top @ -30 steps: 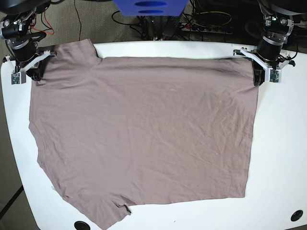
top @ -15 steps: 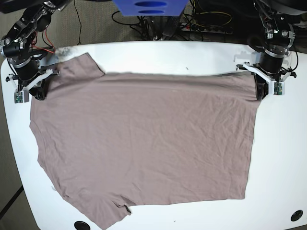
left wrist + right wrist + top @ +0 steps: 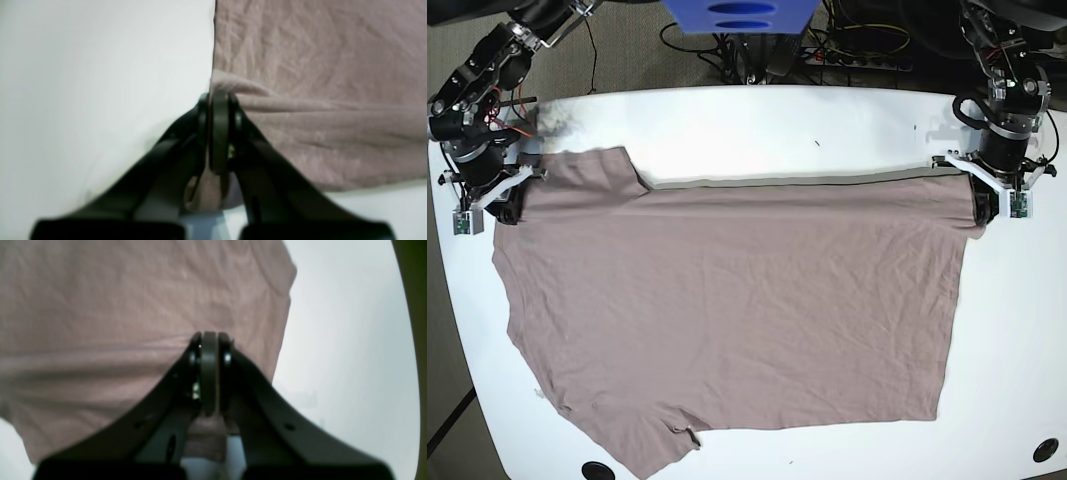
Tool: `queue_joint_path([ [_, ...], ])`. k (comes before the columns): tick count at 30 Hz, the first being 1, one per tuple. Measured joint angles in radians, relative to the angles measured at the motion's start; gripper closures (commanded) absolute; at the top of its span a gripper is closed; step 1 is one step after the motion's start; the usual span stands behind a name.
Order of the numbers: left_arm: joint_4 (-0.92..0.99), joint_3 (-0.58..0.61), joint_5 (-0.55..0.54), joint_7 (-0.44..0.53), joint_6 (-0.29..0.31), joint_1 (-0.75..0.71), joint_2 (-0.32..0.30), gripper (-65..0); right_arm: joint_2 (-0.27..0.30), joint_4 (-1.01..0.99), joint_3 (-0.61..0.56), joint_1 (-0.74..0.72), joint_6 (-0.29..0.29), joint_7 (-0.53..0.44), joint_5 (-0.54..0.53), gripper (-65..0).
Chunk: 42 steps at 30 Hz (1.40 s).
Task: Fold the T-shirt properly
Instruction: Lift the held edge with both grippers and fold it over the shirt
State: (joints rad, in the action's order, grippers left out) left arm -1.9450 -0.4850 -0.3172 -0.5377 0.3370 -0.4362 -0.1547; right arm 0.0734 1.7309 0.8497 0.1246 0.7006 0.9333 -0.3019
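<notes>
Base view, shirt: the T-shirt (image 3: 727,310) lies spread on the white surface (image 3: 827,120), its far edge strung between the two pincers and lifted enough to cast a dark line of shadow beneath it.
Base view, change: compared with the earlier frames, that far edge has come toward the near side; more bare surface shows beyond it, and both arms have drawn in with it.
Base view, meaning: I judge this as the start of a fold, the far edge being carried over the body of the shirt toward the near edge; most of the fold is not yet done.
Base view, right pincer: the right pincer (image 3: 505,203) is clamped on the hem-side corner.
Base view, left pincer: the left pincer (image 3: 983,203) is clamped on the sleeve-side corner, the sleeve just beside it.
Left wrist view: the left pincer (image 3: 218,100) has its jaws together on a bunched ridge of fabric; the shirt runs ahead and to the right of it, bare surface to its left.
Right wrist view: the right pincer (image 3: 209,338) is likewise closed on a pinch of cloth, with the shirt ahead and to its left, surface to its right.
Difference: the near edge and lower sleeve lie where they did before; only the gripped edge has shifted.
</notes>
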Motion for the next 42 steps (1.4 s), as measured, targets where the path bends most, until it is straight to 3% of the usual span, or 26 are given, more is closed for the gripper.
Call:
queue_joint_path([
  [2,-0.001,0.013,0.016,-0.017,-0.006,0.016,0.002,0.0,-0.001,0.004,0.006,-0.009,0.000,0.032,-0.003,0.0],
  [20,0.029,0.022,0.018,0.002,0.000,0.149,0.007,0.0,0.010,0.024,-0.004,-0.063,0.000,0.019,0.015,0.0],
  [34,0.156,0.019,0.053,-0.035,-0.004,0.287,0.005,0.0,0.019,-0.158,-0.098,-0.198,-0.010,-0.008,0.074,0.0],
  [42,0.216,0.020,0.056,-0.025,-0.005,0.325,0.002,0.0,0.029,-0.222,-0.104,-0.248,0.004,-0.036,0.049,0.0],
])
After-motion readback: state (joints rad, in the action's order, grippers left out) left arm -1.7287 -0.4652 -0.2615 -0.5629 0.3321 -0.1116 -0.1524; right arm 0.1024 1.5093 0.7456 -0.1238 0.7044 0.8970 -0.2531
